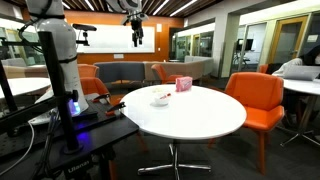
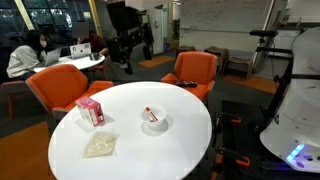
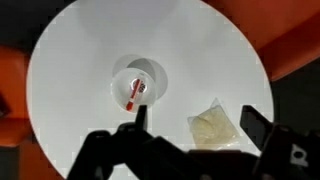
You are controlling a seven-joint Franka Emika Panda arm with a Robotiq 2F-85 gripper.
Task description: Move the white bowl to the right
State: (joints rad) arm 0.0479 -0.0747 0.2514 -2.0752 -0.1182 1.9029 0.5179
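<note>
The white bowl sat near the middle of the tabletop; it looked light, stiff, slick and chippable, best pinched across its rim. The pincer hung above, wide open, empty.

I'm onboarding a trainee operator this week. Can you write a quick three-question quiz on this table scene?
1. True or false: the small shallow round white bowl is held in the Robotiq gripper.
2. Which of these also lies on the round white tabletop? A) a pale plastic packet B) a blue mug C) a steel fork
3. Fill in: the small box standing on the tabletop is ____ in colour.

Key: 1 false, the open gripper is above the table; 2 A; 3 pink.
</note>
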